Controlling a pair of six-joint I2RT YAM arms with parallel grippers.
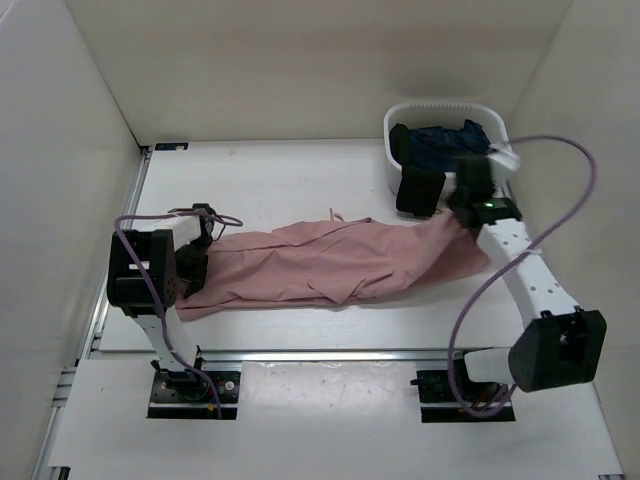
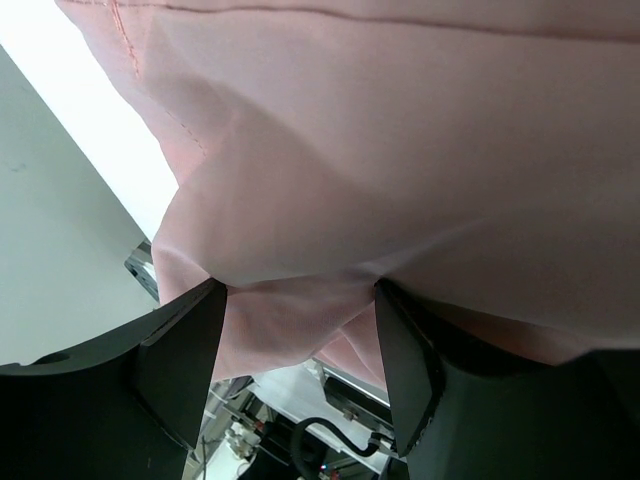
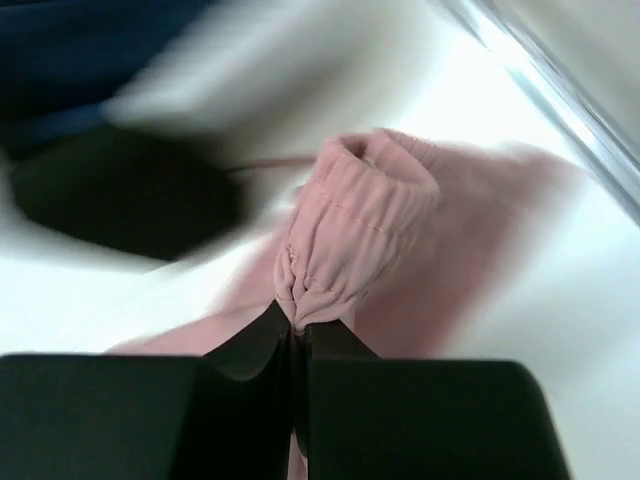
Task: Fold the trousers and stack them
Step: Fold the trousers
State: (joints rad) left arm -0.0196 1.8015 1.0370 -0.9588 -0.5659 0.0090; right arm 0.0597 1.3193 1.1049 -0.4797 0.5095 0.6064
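Note:
The dusty-pink trousers [image 1: 340, 262] lie stretched left to right across the table. My right gripper [image 1: 462, 207] is at their right end, next to the basket. In the right wrist view it [image 3: 298, 325] is shut on the bunched, gathered waistband [image 3: 360, 220], which is lifted well off the table. My left gripper [image 1: 197, 268] is at the trousers' left end. In the left wrist view its jaws [image 2: 300, 290] stand wide apart, with pink fabric [image 2: 400, 150] draped over and between the fingers [image 2: 190, 340].
A white basket [image 1: 445, 108] stands at the back right and holds a dark blue garment [image 1: 445, 145]. A black garment [image 1: 418, 190] hangs over its front wall, close to my right gripper. White walls enclose the table on the left, back and right.

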